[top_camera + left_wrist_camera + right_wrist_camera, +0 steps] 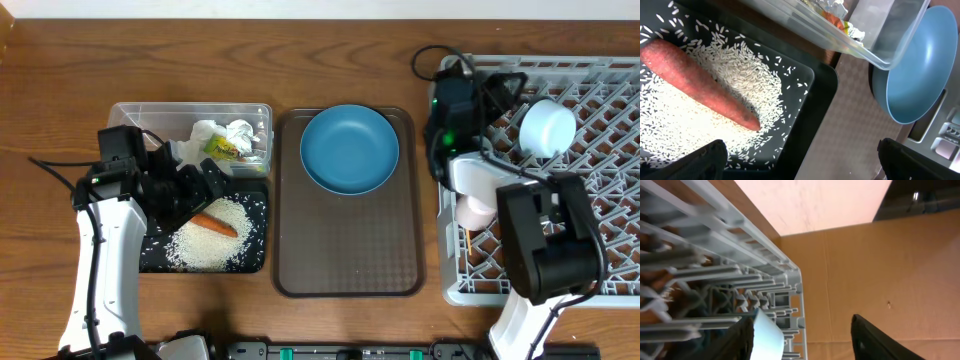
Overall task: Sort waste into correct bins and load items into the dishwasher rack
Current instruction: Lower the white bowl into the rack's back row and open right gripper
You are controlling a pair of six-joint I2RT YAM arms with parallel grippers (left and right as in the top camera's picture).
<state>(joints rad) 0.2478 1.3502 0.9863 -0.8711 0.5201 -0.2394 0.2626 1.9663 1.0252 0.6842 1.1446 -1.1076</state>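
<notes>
Now left gripper (pixel 802 156) spread wide, empty, above carrot (pixel 700 85) (right gripper (pixel 805 332) likewise parted).

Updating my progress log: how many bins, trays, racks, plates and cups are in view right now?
Bins: 2, clear tub and black bin
Trays: 1, brown tray
Racks: 1, grey rack
Plates: 1, blue plate
Cups: 2, light blue cup and pinkish cup
Total: 7

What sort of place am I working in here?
Probably a lab mock-up of a dish-clearing station: a wooden table, a grey dishwasher rack, a serving tray, and a cardboard wall beyond the rack.
</notes>
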